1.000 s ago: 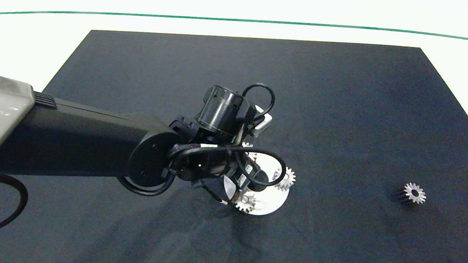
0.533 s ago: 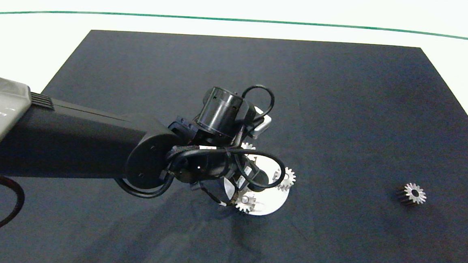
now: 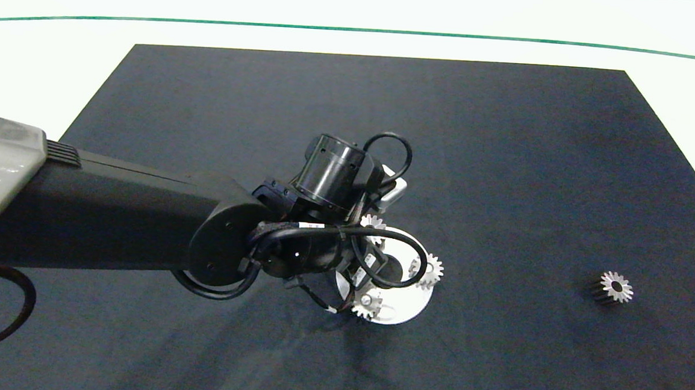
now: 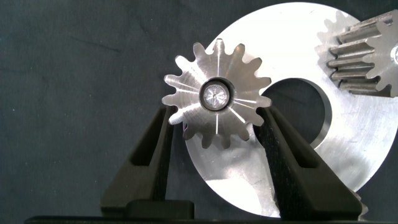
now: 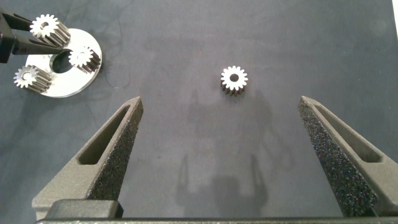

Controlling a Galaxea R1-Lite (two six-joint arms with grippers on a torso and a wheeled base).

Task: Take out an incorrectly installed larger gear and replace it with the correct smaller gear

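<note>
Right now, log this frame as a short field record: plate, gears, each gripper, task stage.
plate: round silver plate with a central hole, lying on the black mat
larger gear: larger gear seated on a pin at the plate's edge
other gears on plate: two
smaller gear: smaller gear alone on the mat, apart from the plate
left gripper: left gripper straddling the larger gear, fingers at its teeth
right gripper: right gripper open, above the mat, holding nothing
task stage: larger gear not yet removed
</note>
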